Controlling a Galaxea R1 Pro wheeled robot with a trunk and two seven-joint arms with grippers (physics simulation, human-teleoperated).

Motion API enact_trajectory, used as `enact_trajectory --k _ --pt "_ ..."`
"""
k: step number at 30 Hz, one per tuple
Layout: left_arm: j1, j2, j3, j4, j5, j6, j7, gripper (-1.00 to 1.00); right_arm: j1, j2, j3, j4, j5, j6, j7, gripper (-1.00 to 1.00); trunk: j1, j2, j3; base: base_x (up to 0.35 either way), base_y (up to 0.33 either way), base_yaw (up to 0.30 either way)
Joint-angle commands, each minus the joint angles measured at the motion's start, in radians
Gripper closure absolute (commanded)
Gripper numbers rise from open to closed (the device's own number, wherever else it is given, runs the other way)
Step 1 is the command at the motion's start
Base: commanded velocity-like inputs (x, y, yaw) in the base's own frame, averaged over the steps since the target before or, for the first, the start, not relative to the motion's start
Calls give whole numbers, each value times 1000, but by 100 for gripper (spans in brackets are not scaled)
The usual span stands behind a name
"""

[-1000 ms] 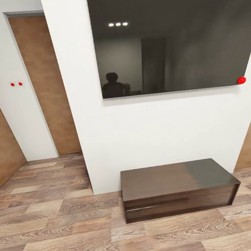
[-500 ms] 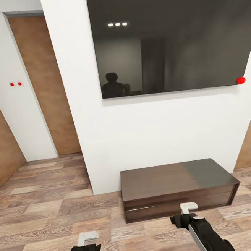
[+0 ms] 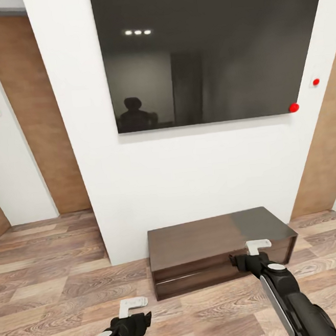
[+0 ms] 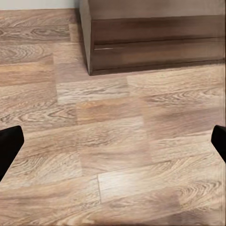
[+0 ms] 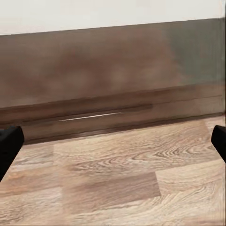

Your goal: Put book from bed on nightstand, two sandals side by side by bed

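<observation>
- Facing a long low dark-wood bench cabinet (image 3: 217, 250) under a large black wall screen (image 3: 203, 51); bed, book, sandals, nightstand not sighted, presumably elsewhere.
- Left gripper (image 3: 132, 307): empty, fingers spread wide, wood-plank floor (image 4: 113, 141) ahead.
- Right gripper (image 3: 258, 246): empty, spread wide, bench just beyond.
- Carried unloaded, likely for transit.

So there's a long low dark-wood bench cabinet (image 3: 216, 240) sitting against the white wall (image 3: 190, 186) under a big black screen (image 3: 203, 51), right ahead of the right gripper (image 3: 249, 252), while the left gripper (image 3: 134, 311) hangs over plank floor (image 3: 57, 302), both with fingers spread wide.
</observation>
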Motion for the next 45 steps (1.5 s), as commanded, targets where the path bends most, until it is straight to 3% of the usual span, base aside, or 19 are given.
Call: enact_trajectory --k 1,8,13,15,17,18,22,27,33,35,39,42,45 --pt "0 -2 -5 6 9 1 9 -100 4 -2 0 -25 0 14 0 -100 0 -1 -1 0 0 -251" --pt "0 -13 -16 30 12 -19 12 -100 19 -8 -3 -103 -1 73 1 -100 0 -1 -2 0 0 -254" --pt "-21 -23 -22 -2 19 0 8 -100 24 -10 -4 -162 0 98 0 -100 0 -1 -2 0 0 -258" --pt "-90 -27 -29 -55 73 81 8 -100 24 -11 -11 -224 -3 117 1 -100 0 -1 -2 0 0 -259" --pt "-115 -28 -31 -66 109 108 11 -100 23 -11 -15 -240 -3 126 0 -100 0 -1 -2 0 0 -260" --pt "-115 -28 -31 -66 109 108 11 -100 23 -11 -15 -240 -3 126 0 -100 0 -1 -2 0 0 -260" --pt "-141 -27 -33 -41 163 118 13 -100 18 -13 -22 -256 -4 135 0 -100 0 -1 -2 0 0 -261" --pt "-153 -28 -34 28 182 113 12 -100 17 -13 -24 -262 -5 139 0 -100 0 -1 -2 0 0 -261" --pt "-182 -28 -71 135 194 89 7 -100 24 -11 -24 -267 -6 142 1 -100 0 -1 -2 0 0 -263" --pt "-193 -27 -104 168 198 35 9 -100 26 -10 -22 -268 -6 143 0 -100 0 -1 -2 0 0 -263" --pt "-199 -25 -123 187 204 -23 2 -100 27 -9 -23 -269 -6 143 0 -100 0 -1 -2 0 0 -264" --pt "-201 -25 -131 196 219 -48 0 -100 27 -10 -24 -269 -6 143 -1 -100 0 -1 -2 0 0 -264" --pt "-203 -23 -139 206 258 -71 -2 -100 27 -10 -25 -269 -6 143 -1 -100 0 -1 -2 0 0 -264"
